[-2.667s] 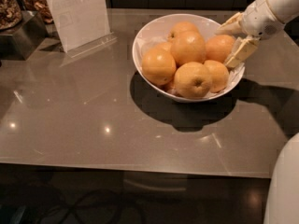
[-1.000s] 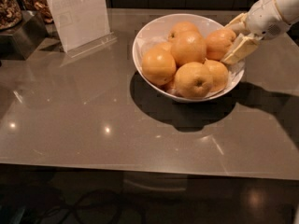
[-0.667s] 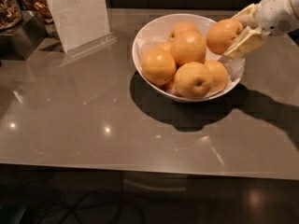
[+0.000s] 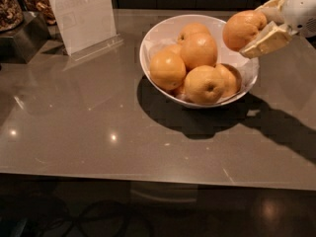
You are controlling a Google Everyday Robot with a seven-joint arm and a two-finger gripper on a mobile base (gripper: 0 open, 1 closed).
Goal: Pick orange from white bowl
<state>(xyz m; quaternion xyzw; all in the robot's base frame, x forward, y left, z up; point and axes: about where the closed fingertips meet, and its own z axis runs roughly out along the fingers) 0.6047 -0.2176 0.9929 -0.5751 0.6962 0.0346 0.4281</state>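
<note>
My gripper comes in from the upper right and is shut on an orange, holding it lifted above the right rim of the white bowl. One pale finger shows under the fruit and another behind it. The bowl stands on the grey counter and holds several more oranges, with crinkled white paper along its right side. The front fruit is paler and shows a dark navel dimple.
A white sign in a clear stand stands at the back left. A jar of nuts sits on a dark metal base at the far left. The grey counter ends at a front edge low in view.
The gripper has closed on the rightmost orange in the bowl and lifted it up and out, above the right rim. The other oranges have stayed in place.
</note>
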